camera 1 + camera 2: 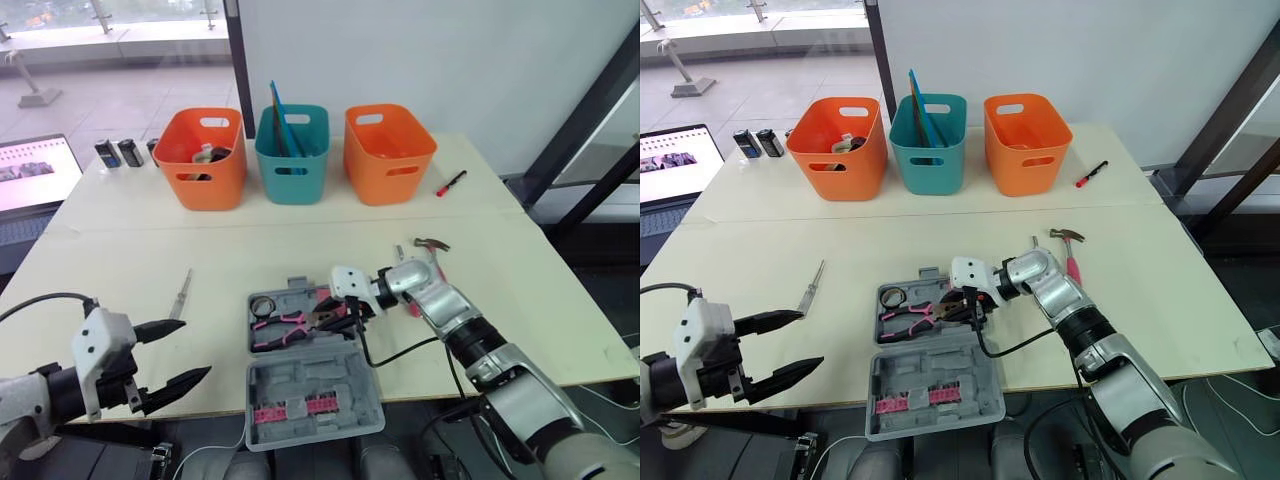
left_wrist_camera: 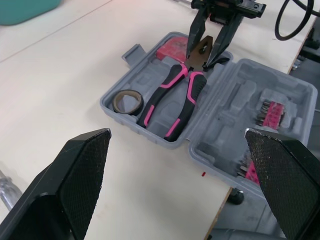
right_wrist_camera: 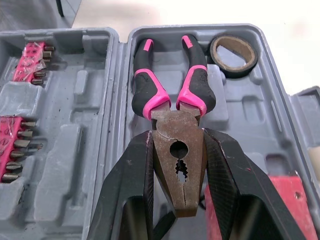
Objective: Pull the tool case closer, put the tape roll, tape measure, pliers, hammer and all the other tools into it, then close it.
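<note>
Cream rectangular surface (image 1: 300, 250): carries everything listed. Grey moulded-plastic tool case (image 1: 330, 375): open flat at the middle of the near edge, the half with pink bit strips hanging partly over that edge and the tray half further in. Right gripper (image 2: 204, 50): over the tray's right end, jaws narrowed onto the steel head of the pink-and-black-handled pliers (image 3: 174, 120), one black finger against each side. Left gripper (image 1: 195, 348): by the near-left corner, well apart from the case, jaws spread wide and holding nothing. Pink-handled steel claw hammer (image 1: 1072, 262): on the bare surface toward the right edge, outside the case, partly hidden by the right forearm. Pliers: lying in the tray's long recess, with the long axis roughly parallel to the near edge and in line with the right gripper's fingers. The head points toward the right edge and sits between the jaws; the handles point toward the left edge and rest down in the moulding. Judged: placement looks nearly complete, so the coming move turns on that alignment. The jaws should part and draw back along the pliers' own axis so the head is not dragged from its seat. Slim silver-grey hand tool (image 1: 181, 293): loose on the surface left of the case, nearer the left arm. Dark tape roll (image 3: 234, 71): flat in the tray's left end, just beside the handle ends. Red block-shaped item (image 3: 285, 200): in the tray beside the pliers' head; its kind cannot be told.
</note>
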{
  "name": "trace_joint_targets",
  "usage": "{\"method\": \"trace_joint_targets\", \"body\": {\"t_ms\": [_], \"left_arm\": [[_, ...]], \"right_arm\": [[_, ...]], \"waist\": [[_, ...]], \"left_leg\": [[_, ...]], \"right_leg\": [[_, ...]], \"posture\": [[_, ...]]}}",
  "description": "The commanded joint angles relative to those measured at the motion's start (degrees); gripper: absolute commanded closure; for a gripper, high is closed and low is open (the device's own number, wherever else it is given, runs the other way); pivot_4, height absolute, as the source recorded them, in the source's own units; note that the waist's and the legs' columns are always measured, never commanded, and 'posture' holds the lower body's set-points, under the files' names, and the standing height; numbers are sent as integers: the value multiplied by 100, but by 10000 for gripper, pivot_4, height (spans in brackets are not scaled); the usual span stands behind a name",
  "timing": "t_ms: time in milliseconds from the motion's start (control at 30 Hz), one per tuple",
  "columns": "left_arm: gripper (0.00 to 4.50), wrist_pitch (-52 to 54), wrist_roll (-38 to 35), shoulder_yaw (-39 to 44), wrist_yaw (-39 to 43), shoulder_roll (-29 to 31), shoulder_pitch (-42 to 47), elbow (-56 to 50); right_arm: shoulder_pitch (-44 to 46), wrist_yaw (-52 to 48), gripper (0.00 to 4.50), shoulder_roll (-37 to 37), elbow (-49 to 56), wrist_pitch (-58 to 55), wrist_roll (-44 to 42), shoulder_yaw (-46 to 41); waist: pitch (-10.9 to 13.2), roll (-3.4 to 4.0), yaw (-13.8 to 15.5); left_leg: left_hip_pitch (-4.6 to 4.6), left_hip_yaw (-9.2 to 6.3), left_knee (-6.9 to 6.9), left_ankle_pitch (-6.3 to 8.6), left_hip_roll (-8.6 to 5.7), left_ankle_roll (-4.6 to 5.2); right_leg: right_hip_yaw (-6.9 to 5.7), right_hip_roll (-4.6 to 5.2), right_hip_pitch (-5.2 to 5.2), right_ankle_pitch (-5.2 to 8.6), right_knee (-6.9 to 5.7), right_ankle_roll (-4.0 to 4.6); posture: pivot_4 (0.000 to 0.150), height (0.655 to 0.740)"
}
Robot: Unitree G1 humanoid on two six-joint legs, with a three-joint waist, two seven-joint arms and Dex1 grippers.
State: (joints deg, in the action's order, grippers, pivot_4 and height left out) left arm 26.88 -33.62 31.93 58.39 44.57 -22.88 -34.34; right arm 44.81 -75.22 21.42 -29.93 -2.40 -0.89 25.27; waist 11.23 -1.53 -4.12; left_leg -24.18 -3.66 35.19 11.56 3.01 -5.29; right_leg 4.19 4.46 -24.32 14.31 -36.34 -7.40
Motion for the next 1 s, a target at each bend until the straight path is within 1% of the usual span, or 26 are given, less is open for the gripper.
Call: {"method": "trace_joint_targets", "body": {"t_ms": [33,200,300,367,467,500,533,633,733,833,933,967,1000], "left_arm": [[0,-164,115,-6,-12,136,89,86],[0,-293,132,136,161,334,192,431],[0,-400,151,135,217,350,190,524],[0,-552,146,121,306,303,169,560],[0,-758,205,92,364,224,85,582],[0,-807,226,74,358,198,69,588],[0,-826,227,58,343,174,56,590],[0,-929,288,-62,255,63,32,560],[0,-873,330,-258,99,-35,42,502],[0,-905,487,-512,-108,-120,69,440],[0,-1008,651,-691,-289,-192,149,443],[0,-951,631,-722,-301,-183,154,442],[0,-901,649,-759,-314,-151,159,447]], "right_arm": [[227,-25,35459,-162,-296,293,170,56],[379,-3,35459,-338,-669,400,252,-7],[384,-50,35459,-395,-735,331,237,-49],[379,-76,24806,-351,-593,267,225,-80],[381,-107,11291,-234,-121,35,80,-241],[363,-150,5577,-201,74,-115,-29,-316],[332,-192,1063,-183,279,-271,-161,-403],[170,-175,1063,-170,869,-754,-488,-623],[-26,68,1063,-276,1162,-976,-569,-669],[-207,295,9173,-444,1186,-1092,-531,-582],[-315,501,23541,-563,1125,-1020,-335,-417],[-318,552,29617,-599,1121,-1024,-292,-372],[-308,596,34598,-641,1121,-1084,-294,-346]], "waist": [[0,0,-6],[0,0,-20],[0,0,-23],[1,1,-20],[2,3,3],[2,3,7],[2,3,10],[1,2,18],[0,0,16],[0,1,14],[0,1,7],[0,1,5],[0,1,6]], "left_leg": [[1,0,0,0,0,0],[8,0,-4,0,1,0],[10,0,-4,0,2,0],[11,0,-5,0,2,0],[9,1,-5,0,2,0],[9,1,-4,0,1,0],[9,1,-4,0,2,0],[9,0,-4,0,2,0],[9,1,-3,0,2,0],[9,0,-3,0,2,0],[9,0,-3,0,2,0],[9,0,-3,0,2,0],[9,0,-3,0,2,0]], "right_leg": [[0,-1,0,0,0,0],[0,-3,0,0,-4,0],[1,-4,2,0,-5,0],[2,-4,2,0,-6,0],[2,-4,2,0,-6,0],[3,-4,2,0,-6,0],[3,-3,2,0,-6,0],[2,-3,3,0,-6,0],[2,-3,5,1,-6,-1],[2,-3,5,1,-6,0],[3,-3,4,0,-6,-1],[3,-4,4,0,-6,-1],[2,-3,4,0,-7,-1]], "posture": [[1500,7344],[1500,7344],[1500,7344],[1500,7344],[1500,7344],[1500,7344],[1500,7344],[1500,7344],[1500,7344],[1500,7344],[1500,7344],[1500,7344],[1500,7344]]}}
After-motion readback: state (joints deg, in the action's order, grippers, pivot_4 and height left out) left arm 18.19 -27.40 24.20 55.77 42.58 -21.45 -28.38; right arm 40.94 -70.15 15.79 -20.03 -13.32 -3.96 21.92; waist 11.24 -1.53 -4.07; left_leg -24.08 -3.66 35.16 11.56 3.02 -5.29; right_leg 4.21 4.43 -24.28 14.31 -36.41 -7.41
